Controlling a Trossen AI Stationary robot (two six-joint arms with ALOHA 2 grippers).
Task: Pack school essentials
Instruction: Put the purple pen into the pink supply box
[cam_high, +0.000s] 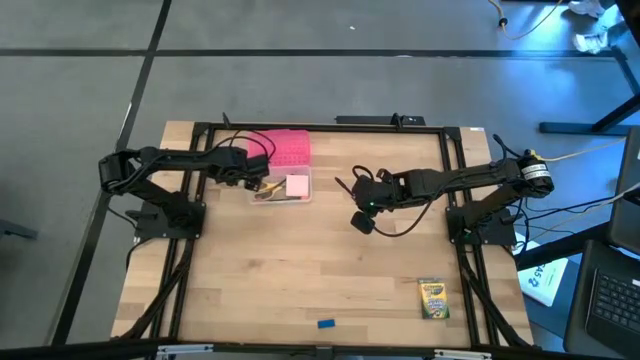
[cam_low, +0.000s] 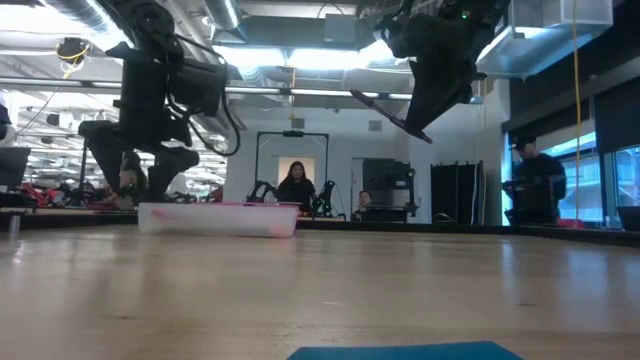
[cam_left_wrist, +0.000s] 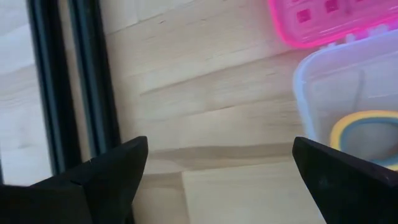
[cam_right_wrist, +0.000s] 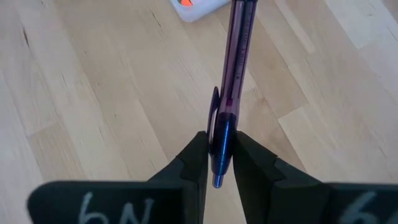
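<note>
Pinching a thin purple pen (cam_right_wrist: 233, 74) between its two dark fingers, the right hand (cam_high: 361, 204) hangs above the middle of the wooden bench (cam_high: 300, 270), a little to the right of the clear plastic box (cam_high: 282, 188). In the low view the pen (cam_low: 390, 112) is tilted and clear of the bench surface.

Inside the clear plastic box lie a pink square notepad (cam_high: 298, 186) and the yellow-handled scissors (cam_high: 266, 189); the yellow handle ring (cam_left_wrist: 367, 134) shows through the box wall. The pink lid (cam_high: 286, 148) lies open behind the box, touching it.

The left hand (cam_high: 254, 178) is at the left end of this box, just beside the scissors, with its fingers spread wide apart and nothing between them.

Well apart from the box, near the front right corner of the bench, lies the green-yellow crayon box (cam_high: 433, 298). The tiny blue eraser (cam_high: 326, 323) lies at the front edge, to the left of the crayon box.
</note>
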